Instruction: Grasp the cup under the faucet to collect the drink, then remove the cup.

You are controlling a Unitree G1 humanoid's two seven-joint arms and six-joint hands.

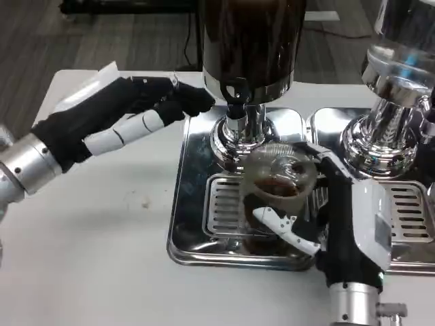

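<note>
My right hand (pixel 325 219) gripped the clear plastic cup (pixel 280 178), dark drink inside, over the grille of the steel drip tray (pixel 187 197) right beneath the dispenser faucet (pixel 236 102). My left hand (pixel 129 112) reached toward that faucet, fingers extended, holding nothing.

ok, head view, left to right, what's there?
left hand → dark drink dispenser → clear cup with brown drink, over the steel drip tray → right hand gripping the cup → second dispenser.
</note>
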